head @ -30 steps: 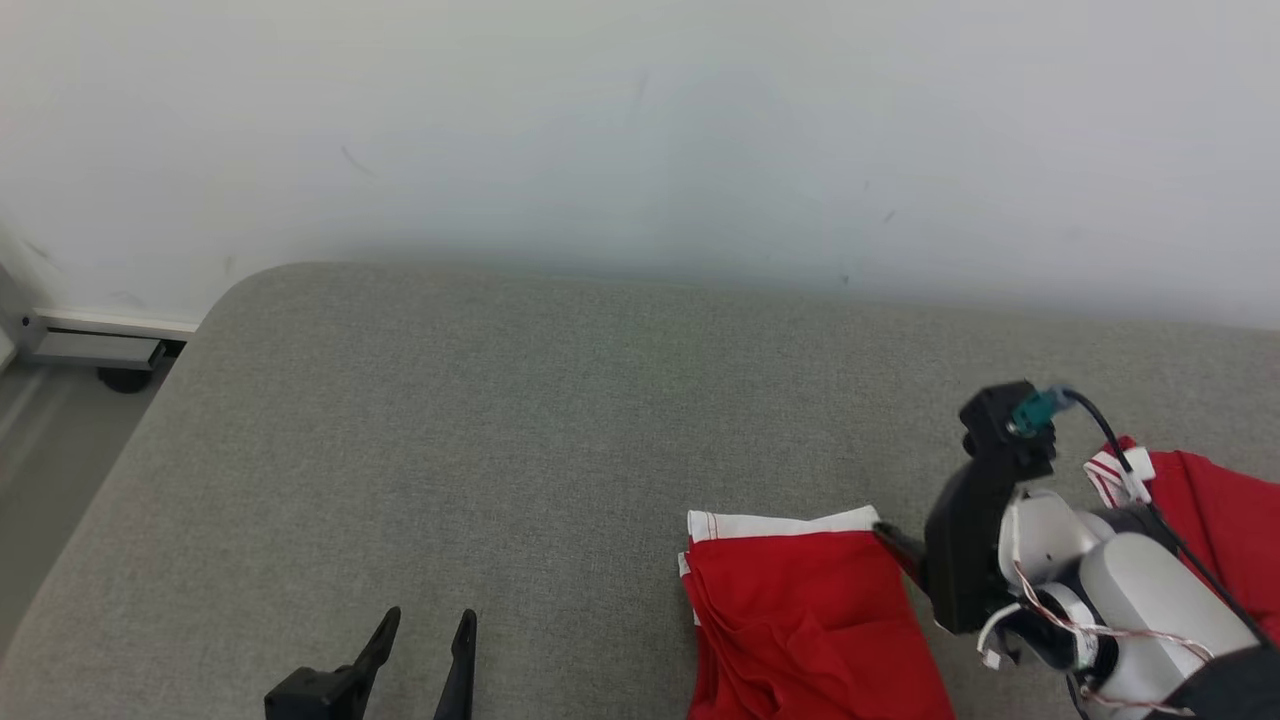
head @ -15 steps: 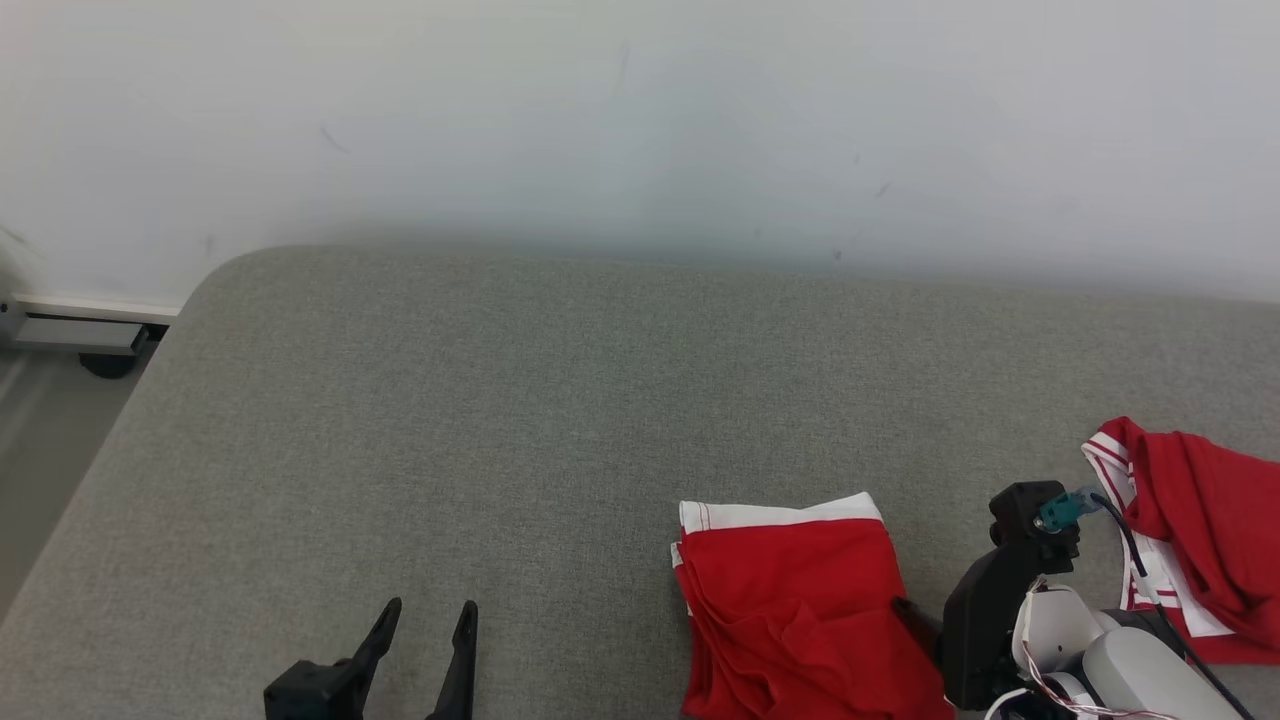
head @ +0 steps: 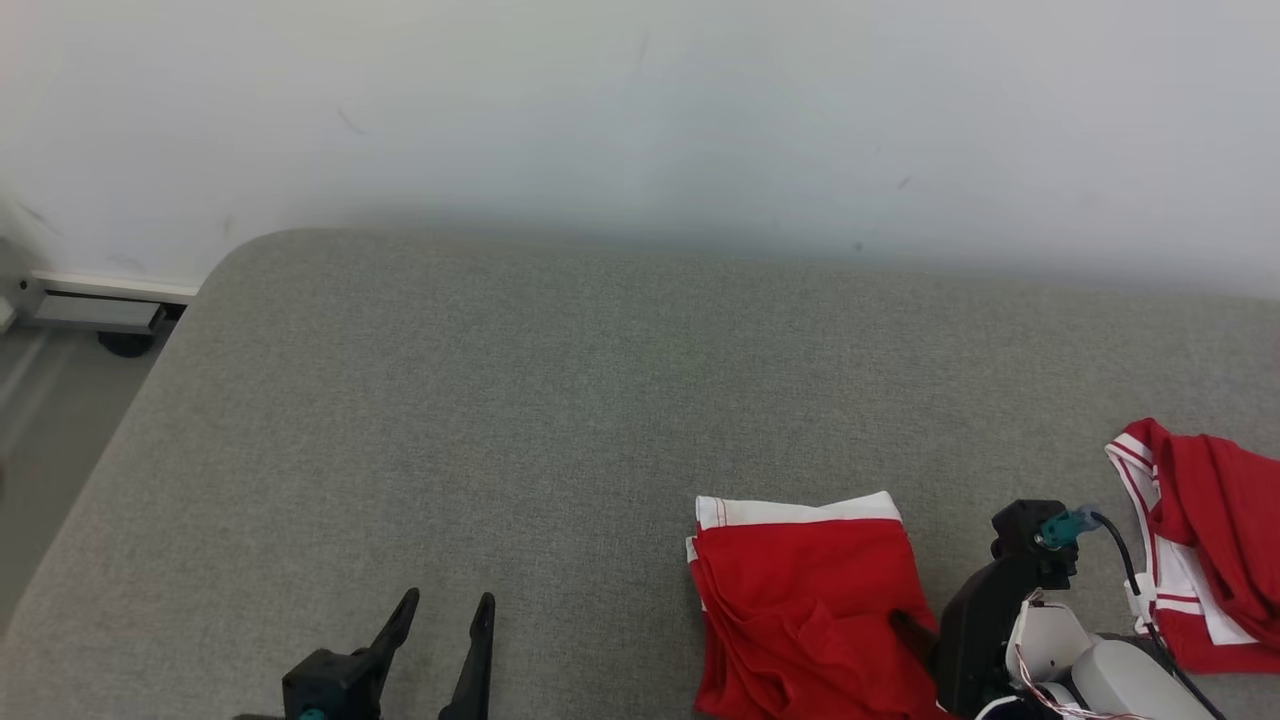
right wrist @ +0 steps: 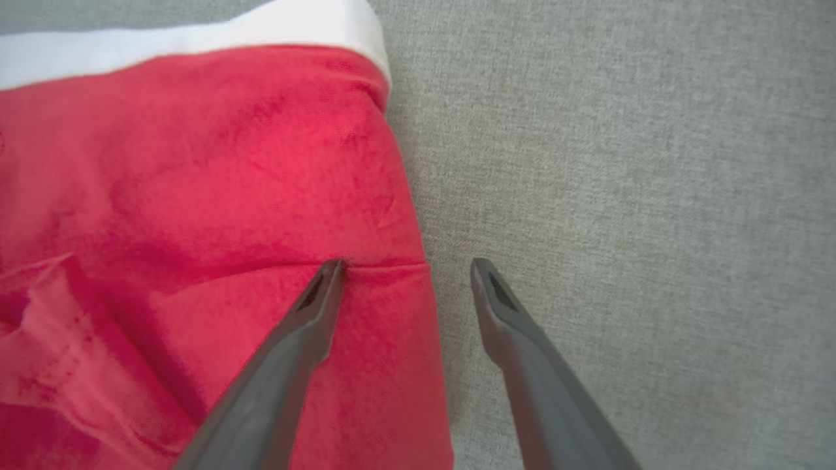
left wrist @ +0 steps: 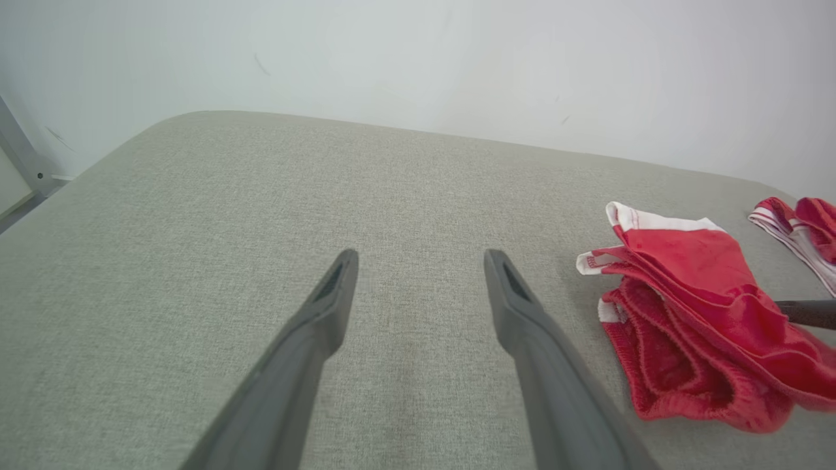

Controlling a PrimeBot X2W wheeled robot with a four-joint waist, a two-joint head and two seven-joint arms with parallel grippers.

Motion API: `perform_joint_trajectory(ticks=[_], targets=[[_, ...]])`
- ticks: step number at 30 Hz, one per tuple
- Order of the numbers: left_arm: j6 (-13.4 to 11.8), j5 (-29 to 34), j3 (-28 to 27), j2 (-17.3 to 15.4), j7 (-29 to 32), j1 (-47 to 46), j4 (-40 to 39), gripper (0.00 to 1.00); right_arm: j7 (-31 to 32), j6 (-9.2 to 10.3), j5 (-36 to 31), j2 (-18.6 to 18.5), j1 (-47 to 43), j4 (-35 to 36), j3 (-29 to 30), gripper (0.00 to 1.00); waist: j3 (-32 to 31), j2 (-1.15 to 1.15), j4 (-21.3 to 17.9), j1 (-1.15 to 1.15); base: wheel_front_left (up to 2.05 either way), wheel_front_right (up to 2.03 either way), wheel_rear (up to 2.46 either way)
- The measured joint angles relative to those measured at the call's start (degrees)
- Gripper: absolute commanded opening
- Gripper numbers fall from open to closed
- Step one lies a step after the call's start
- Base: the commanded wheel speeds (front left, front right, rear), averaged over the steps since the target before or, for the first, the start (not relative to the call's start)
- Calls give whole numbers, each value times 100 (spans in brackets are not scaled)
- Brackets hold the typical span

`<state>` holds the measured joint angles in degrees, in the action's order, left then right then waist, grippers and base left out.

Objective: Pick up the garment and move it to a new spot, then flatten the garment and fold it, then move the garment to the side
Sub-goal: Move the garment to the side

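The garment (head: 800, 590), red with a white band along its far edge, lies folded on the grey cushion (head: 560, 400); it also shows in the left wrist view (left wrist: 686, 294). My right gripper (right wrist: 406, 267) is open and points down at the garment (right wrist: 196, 196). It straddles the garment's right edge, one finger over red cloth, the other over bare cushion. In the head view the right wrist (head: 985, 610) sits just right of the garment. My left gripper (head: 447, 605) is open over bare cushion, well left of the garment, with nothing between its fingers (left wrist: 326, 307).
A second red garment with white stripes (head: 1215, 540) lies crumpled at the cushion's right side, and its edge shows in the left wrist view (left wrist: 797, 222). A white wall runs behind the cushion. The cushion's rounded left corner drops to the floor, where a metal frame (head: 95, 315) stands.
My right arm has drawn back toward the near edge along the garment's right side, uncovering the striped garment behind it. The head camera shifted slightly. The left gripper and the folded garment stayed put.
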<state>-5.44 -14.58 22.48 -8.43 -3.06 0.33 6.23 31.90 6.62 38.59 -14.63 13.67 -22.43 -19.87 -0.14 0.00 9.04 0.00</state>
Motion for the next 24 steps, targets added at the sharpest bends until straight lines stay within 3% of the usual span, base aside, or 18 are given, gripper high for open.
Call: perform_joint_trajectory(ticks=[7, 8, 10, 11, 19, 24], targets=[[44, 4, 53, 37, 1, -98, 23, 100, -67, -9, 129, 116, 124, -324, 78, 100, 36, 0, 147, 0, 0, 0, 0], [44, 4, 51, 37, 1, -98, 31, 100, -67, -9, 147, 132, 125, -371, 93, 82, 41, 0, 167, 0, 0, 0, 0], [42, 4, 29, 31, 2, -97, 43, 100, -53, -11, 197, 180, 168, -500, 80, 16, 46, 0, 197, 0, 0, 0, 0], [42, 4, 22, 26, 2, -97, 47, 100, -23, -13, 204, 200, 214, -538, 71, 2, 46, 0, 206, 0, 0, 0, 0], [42, 3, 13, 37, 1, -97, 91, 100, -25, -56, 111, 189, 456, -539, 22, 0, 0, 0, 225, 0, 0, 0, 0], [40, 2, -22, 41, -3, -92, 146, 100, -157, -56, -198, -124, 782, -179, -10, 0, -68, 0, 190, -1, 0, 0, 0]])
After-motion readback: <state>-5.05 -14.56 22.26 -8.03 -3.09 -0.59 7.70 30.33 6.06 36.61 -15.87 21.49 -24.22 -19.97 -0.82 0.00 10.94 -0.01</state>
